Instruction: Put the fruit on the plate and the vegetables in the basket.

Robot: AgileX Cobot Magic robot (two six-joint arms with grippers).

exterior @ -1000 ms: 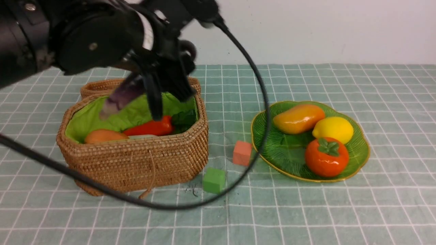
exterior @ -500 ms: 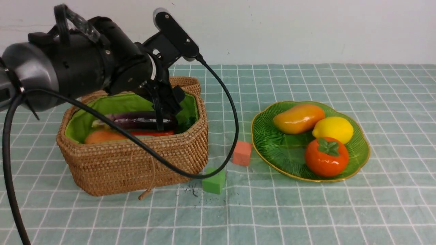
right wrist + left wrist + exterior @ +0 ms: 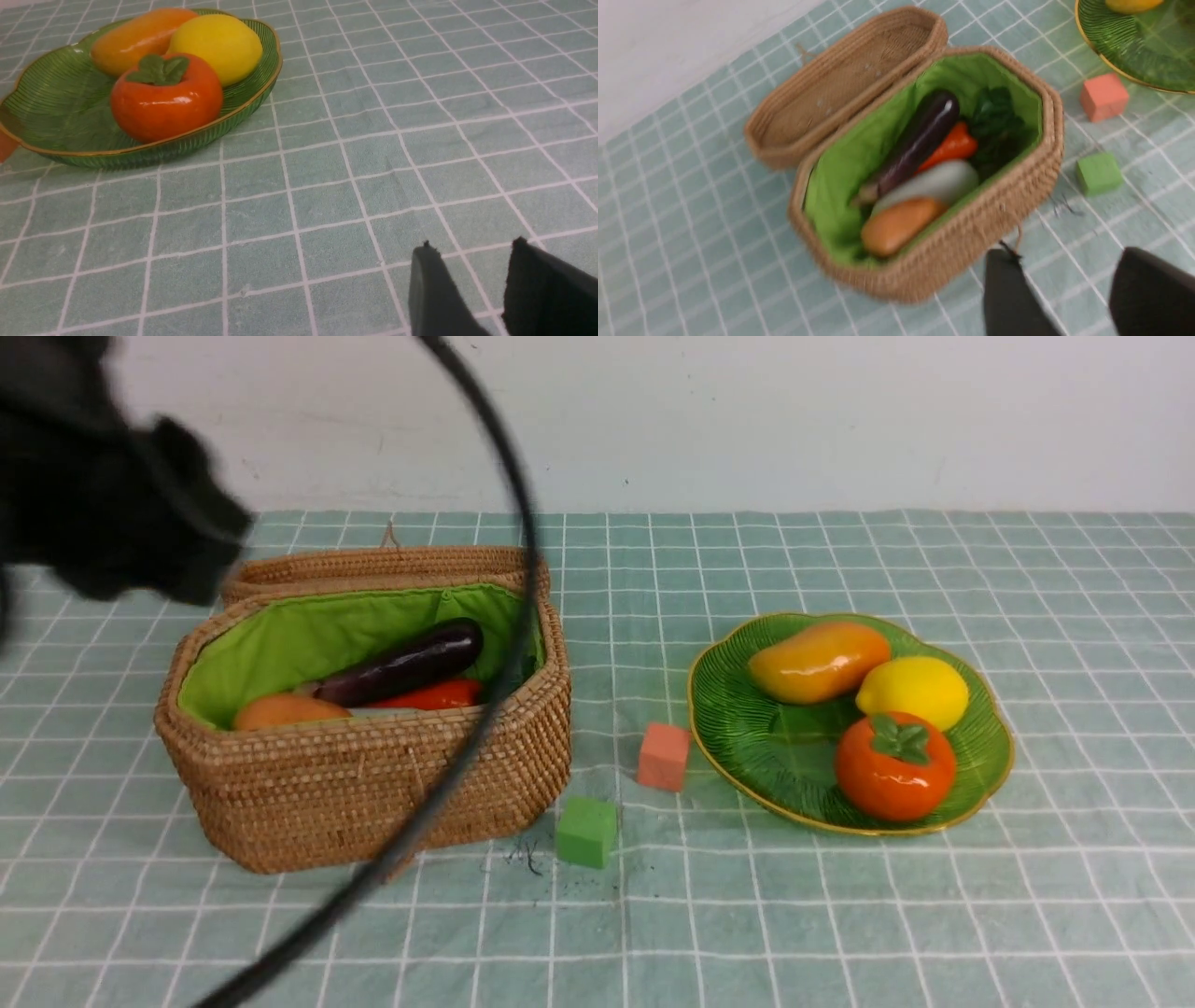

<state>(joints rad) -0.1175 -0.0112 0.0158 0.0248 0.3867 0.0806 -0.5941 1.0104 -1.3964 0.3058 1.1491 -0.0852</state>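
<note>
The wicker basket [image 3: 364, 793] holds the purple eggplant [image 3: 401, 665], red pepper, potato [image 3: 285, 709] and white radish [image 3: 929, 184]. The eggplant [image 3: 920, 142] lies on top along the green lining. The green plate [image 3: 747, 737] holds the mango [image 3: 817, 661], lemon [image 3: 912, 691] and persimmon [image 3: 894, 765]. My left gripper [image 3: 1064, 261] is open and empty, above the cloth on the near side of the basket [image 3: 971, 233]. In the front view my left arm [image 3: 103, 513] is a dark blur at the upper left. My right gripper [image 3: 472, 245] is open and empty, low over the cloth, apart from the plate [image 3: 56, 98].
An orange cube [image 3: 664, 756] and a green cube [image 3: 586, 831] lie between basket and plate. The left arm's black cable [image 3: 467, 728] swings in front of the basket. The open lid [image 3: 373, 565] lies behind the basket. A white wall bounds the table's far edge.
My left gripper has let go of the eggplant, which now lies in the basket. The left arm has pulled up and away to the left.
</note>
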